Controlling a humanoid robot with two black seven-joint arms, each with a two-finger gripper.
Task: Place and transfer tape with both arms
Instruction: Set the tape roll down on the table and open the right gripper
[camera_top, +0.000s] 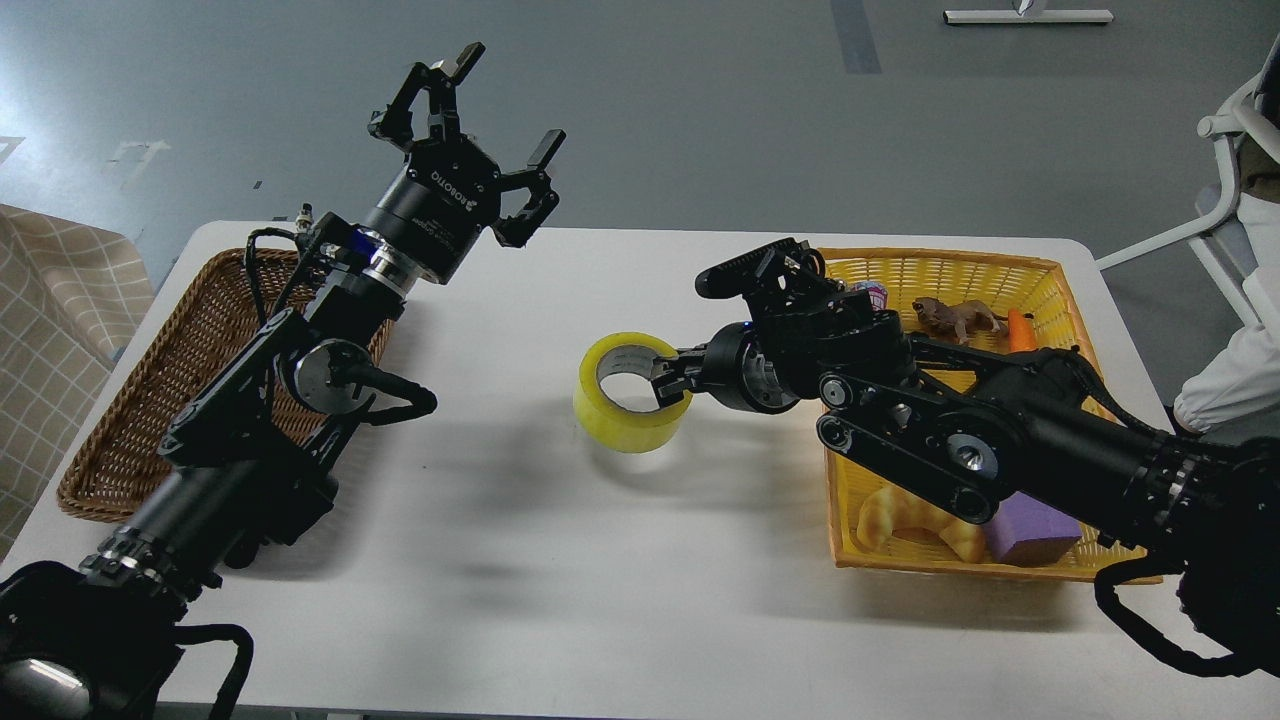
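Observation:
The yellow tape roll (610, 405) with a grey-white core is at the middle of the white table (560, 560), at or just above its surface. My right gripper (668, 383) is shut on the roll's right wall, one finger inside the core. My right arm (960, 440) reaches in from the right over the yellow basket. My left gripper (470, 130) is open and empty, raised high above the table's far left part, well apart from the tape.
A brown wicker basket (150, 400) lies at the left under my left arm. A yellow basket (1040, 290) at the right holds a croissant (905, 515), a purple block (1030, 530), a carrot, a can and a small toy animal. A white chair is at the far right.

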